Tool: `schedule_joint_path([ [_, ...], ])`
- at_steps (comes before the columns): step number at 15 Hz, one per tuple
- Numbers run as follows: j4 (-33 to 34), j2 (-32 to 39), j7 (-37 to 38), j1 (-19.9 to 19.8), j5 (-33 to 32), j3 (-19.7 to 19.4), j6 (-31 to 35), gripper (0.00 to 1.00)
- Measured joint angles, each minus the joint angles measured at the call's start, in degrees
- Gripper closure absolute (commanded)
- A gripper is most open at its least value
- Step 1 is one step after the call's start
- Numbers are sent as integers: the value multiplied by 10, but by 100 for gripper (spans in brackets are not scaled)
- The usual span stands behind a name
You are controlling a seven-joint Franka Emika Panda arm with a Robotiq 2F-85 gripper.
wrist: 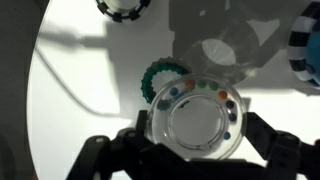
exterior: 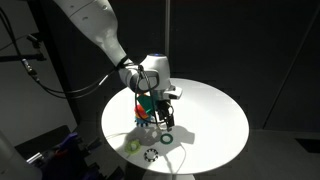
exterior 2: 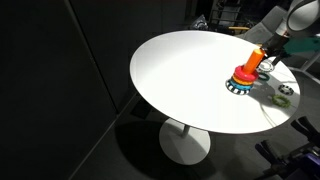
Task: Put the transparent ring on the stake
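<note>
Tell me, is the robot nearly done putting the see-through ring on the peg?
About halfway. Done: the small clear ring with tiny coloured beads is up off the white round table, pinched between the dark fingers. In hand: it hangs close to the short orange-red peg with a blue-teal base. Left: lining the ring up over the peg's top, lowering it, and letting go.

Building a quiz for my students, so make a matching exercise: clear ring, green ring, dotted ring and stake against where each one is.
Things: 1 transparent ring; 2 green ring; 3 black-and-white dotted ring; 4 stake.
Places: A upright on the table; B held in the gripper; C flat, near the table's edge; D flat, beside the held ring in the wrist view.
Pairs: 1-B, 2-D, 3-C, 4-A.
</note>
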Motion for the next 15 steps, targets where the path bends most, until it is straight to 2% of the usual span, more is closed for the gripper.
schedule_joint_path([
  [5,13,-35,5,0,0,1,-19,30],
  [9,36,-63,10,0,6,13,-63,30],
  [15,84,-94,10,-4,65,52,-149,30],
])
